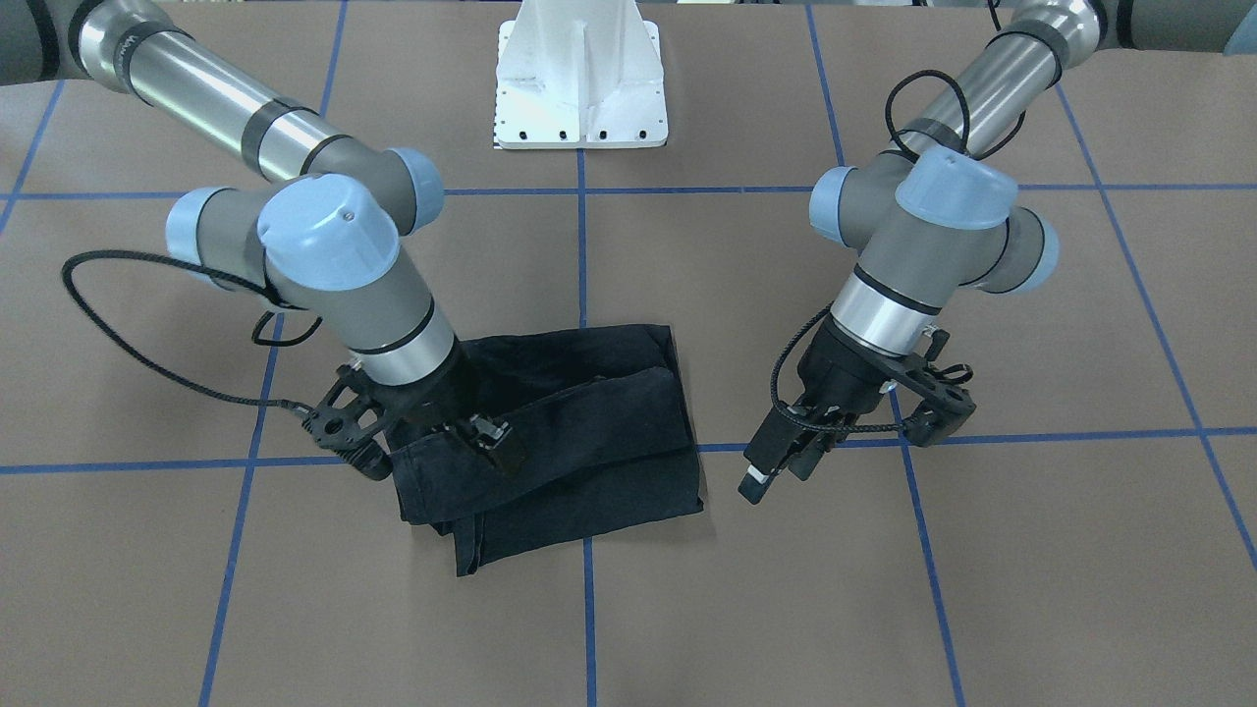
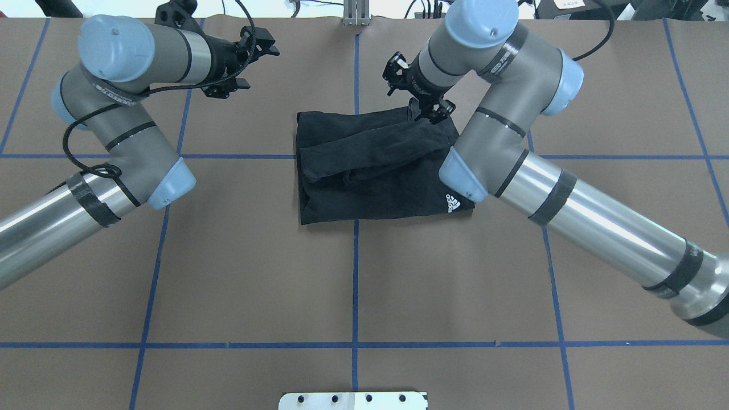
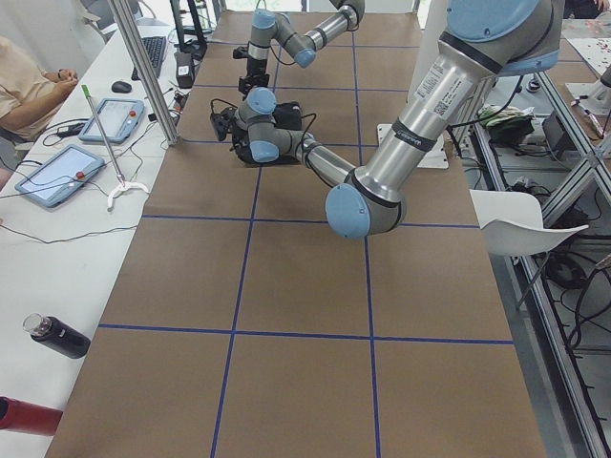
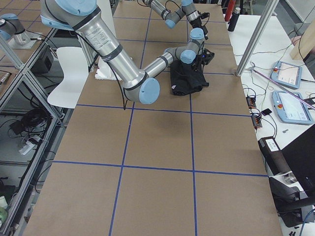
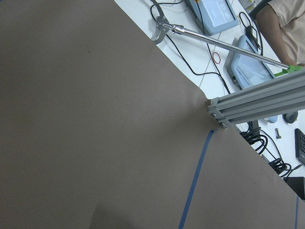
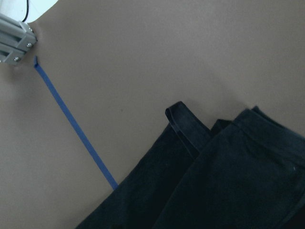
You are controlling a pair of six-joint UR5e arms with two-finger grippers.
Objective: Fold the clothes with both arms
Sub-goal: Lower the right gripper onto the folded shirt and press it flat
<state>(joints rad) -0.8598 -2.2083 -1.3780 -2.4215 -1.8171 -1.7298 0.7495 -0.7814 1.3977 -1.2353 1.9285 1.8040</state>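
— So, which arm is nearer the shirt (image 2: pixel 370 188)?
— Your right gripper (image 1: pixel 489 444). It hangs over the far right corner of the folded shirt, mid-table (image 2: pixel 228 273). It pinches no cloth.
— And the left gripper (image 1: pixel 776 471)?
— Off the cloth, just beside the shirt's left edge, fingers wide open, empty. The shirt's long side runs left to right, so you'd bring that arm inward.
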